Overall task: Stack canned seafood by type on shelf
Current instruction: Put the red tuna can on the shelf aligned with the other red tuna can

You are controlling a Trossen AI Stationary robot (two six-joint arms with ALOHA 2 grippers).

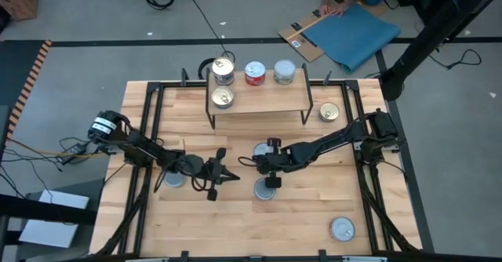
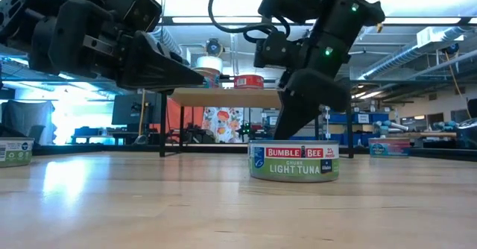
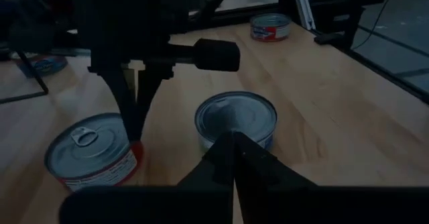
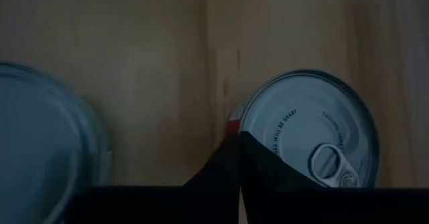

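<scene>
The shelf (image 1: 259, 107) stands at the table's far middle and carries several tins (image 1: 223, 72) (image 1: 255, 74) (image 1: 284, 72) (image 1: 223, 97). In the middle of the table a red-labelled pull-tab tin (image 4: 308, 137) (image 1: 263, 151) and a plain silver-topped light-tuna tin (image 2: 294, 161) (image 3: 234, 120) rest on their bases. My right gripper (image 4: 238, 143) (image 1: 267, 166) is shut and points down between these two, its tips beside the pull-tab tin's wall. Left of the tuna tin, my left gripper (image 3: 234, 147) (image 1: 234, 176) is shut. It points level toward that tin, above the table and apart from it. My right gripper's shut fingertips (image 3: 137, 133) come down from above, right at the red side wall (image 4: 232, 122) of the pull-tab tin, on the side facing the tuna tin. I cannot tell whether they touch it. The tin stands flat on the table.
Loose tins lie on the table: a gold-topped one (image 1: 329, 113) right of the shelf, one (image 1: 342, 229) at the near right, and one (image 1: 171, 180) under my left arm. The shelf's black wire legs (image 1: 307, 113) stand close behind the working spot. A person's hand (image 1: 329, 9) shows on the floor beyond the table.
</scene>
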